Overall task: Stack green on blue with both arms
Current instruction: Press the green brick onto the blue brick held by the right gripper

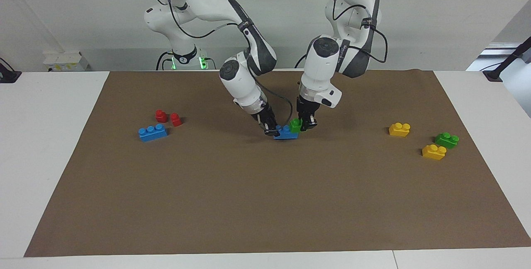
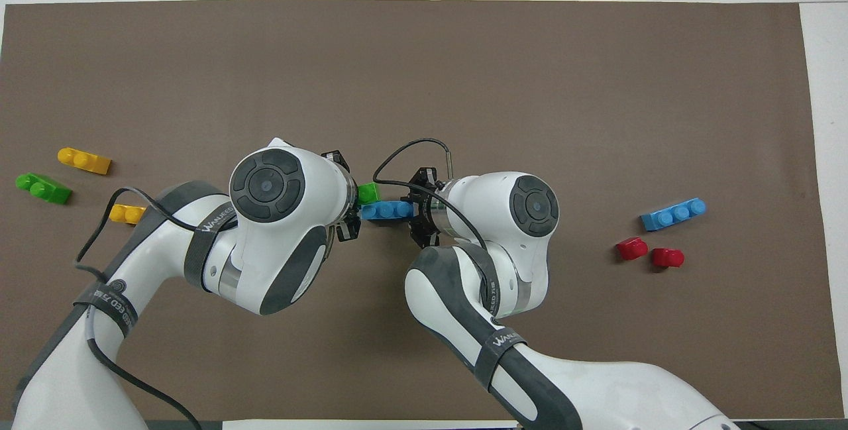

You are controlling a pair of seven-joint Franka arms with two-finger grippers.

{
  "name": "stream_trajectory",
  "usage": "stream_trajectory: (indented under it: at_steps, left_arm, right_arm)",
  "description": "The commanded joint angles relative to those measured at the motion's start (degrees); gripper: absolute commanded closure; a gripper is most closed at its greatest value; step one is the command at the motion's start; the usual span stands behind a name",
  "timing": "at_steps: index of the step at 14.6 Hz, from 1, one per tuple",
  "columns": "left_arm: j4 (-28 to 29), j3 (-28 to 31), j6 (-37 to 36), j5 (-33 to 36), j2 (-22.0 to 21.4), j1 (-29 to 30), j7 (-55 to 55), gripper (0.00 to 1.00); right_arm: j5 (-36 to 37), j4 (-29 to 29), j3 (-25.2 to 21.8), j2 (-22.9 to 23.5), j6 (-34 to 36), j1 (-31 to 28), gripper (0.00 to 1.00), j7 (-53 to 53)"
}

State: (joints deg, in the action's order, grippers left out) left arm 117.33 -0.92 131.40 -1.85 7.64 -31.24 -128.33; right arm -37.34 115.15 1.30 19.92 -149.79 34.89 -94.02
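Misalignment looks the main risk: with the left gripper [image 1: 306, 127] fingers clamped on the green [image 1: 295, 124] brick atop the blue [image 1: 286, 133] brick mid-desk, whose three o'clock end the right gripper [image 1: 271, 130] pinches, off-centre studs could tip it.

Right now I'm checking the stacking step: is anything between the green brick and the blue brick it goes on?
Nothing visible. The left gripper holds the green brick at the end of the blue brick, which the right gripper holds at its other end.
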Motion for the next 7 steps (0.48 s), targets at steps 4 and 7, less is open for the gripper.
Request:
stream_trajectory:
  at_steps: [4, 7]
  left_arm:
    - [2.6, 0.8, 3.5, 1.3, 0.4, -3.1, -2.7, 1.00]
    - [2.5, 0.8, 3.9, 1.8, 2.1, -3.8, -3.5, 1.00]
  right_arm:
    - [-2.1, 1.2, 0.2, 1.2, -3.3, 0.1, 1.00, 2.8]
    - [-3.3, 1.2, 0.2, 1.3, -3.4, 0.5, 1.00, 3.0]
